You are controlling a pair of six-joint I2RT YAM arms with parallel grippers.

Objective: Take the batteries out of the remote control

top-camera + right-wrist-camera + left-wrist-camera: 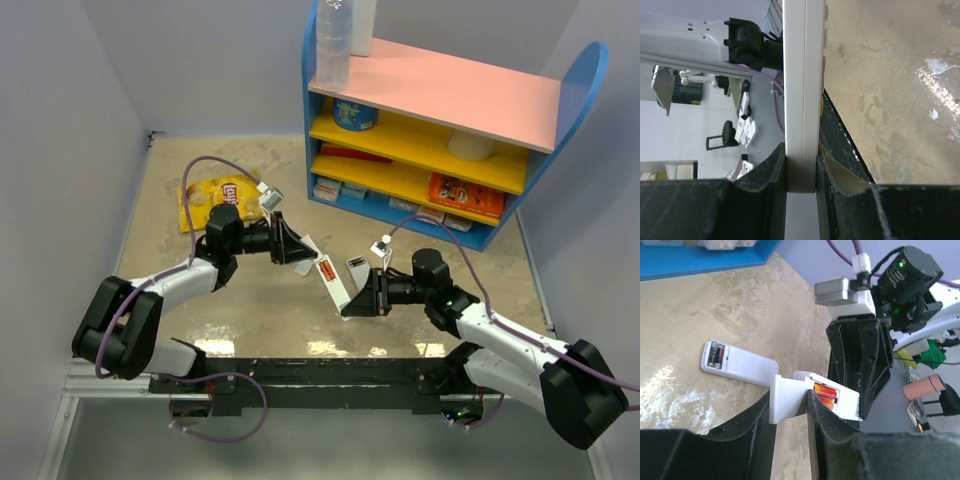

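My right gripper (358,300) is shut on the lower end of the remote control (335,285) and holds it tilted above the table. The remote shows edge-on between the fingers in the right wrist view (802,75). Its battery slot is open, and the two red-orange batteries (825,390) lie inside it (326,270). My left gripper (789,405) is shut on the small flat white cover piece (787,397), right beside the slot end of the remote (850,400). In the top view the left gripper (298,247) meets the remote's upper end.
A second white device (735,357) with dark batteries in its open end lies on the table behind the remote. A blue shelf (440,120) with boxes stands at the back right. A yellow chips bag (215,195) lies at the back left.
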